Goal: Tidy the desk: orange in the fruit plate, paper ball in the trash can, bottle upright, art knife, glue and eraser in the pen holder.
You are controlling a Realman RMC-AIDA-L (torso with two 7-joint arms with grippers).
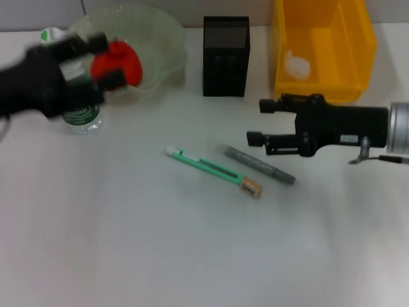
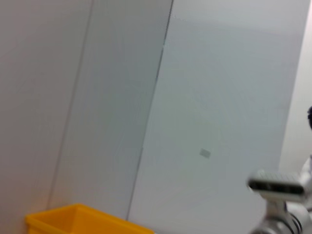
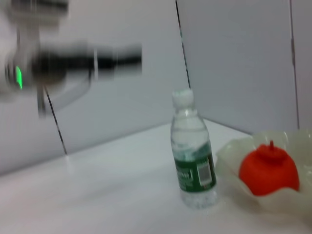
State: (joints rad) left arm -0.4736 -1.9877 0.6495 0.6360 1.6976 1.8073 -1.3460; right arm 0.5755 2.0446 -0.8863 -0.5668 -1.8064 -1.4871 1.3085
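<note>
The orange [image 1: 121, 62] lies in the pale-green fruit plate [image 1: 163, 38]; both also show in the right wrist view, the orange [image 3: 269, 168] and the plate [image 3: 234, 156]. The bottle [image 1: 82, 114] stands upright beside the plate and shows in the right wrist view too [image 3: 193, 161]. My left gripper [image 1: 105, 61] is blurred, open and empty above the orange. The paper ball [image 1: 297, 64] lies in the yellow trash can [image 1: 323, 83]. The art knife [image 1: 204, 165], glue [image 1: 259, 165] and eraser [image 1: 251, 187] lie mid-table. My right gripper [image 1: 259, 121] is open and empty, right of the glue.
The black mesh pen holder [image 1: 225, 56] stands at the back between the plate and the trash can. A corner of the trash can [image 2: 78, 219] shows in the left wrist view. A wall runs behind the table.
</note>
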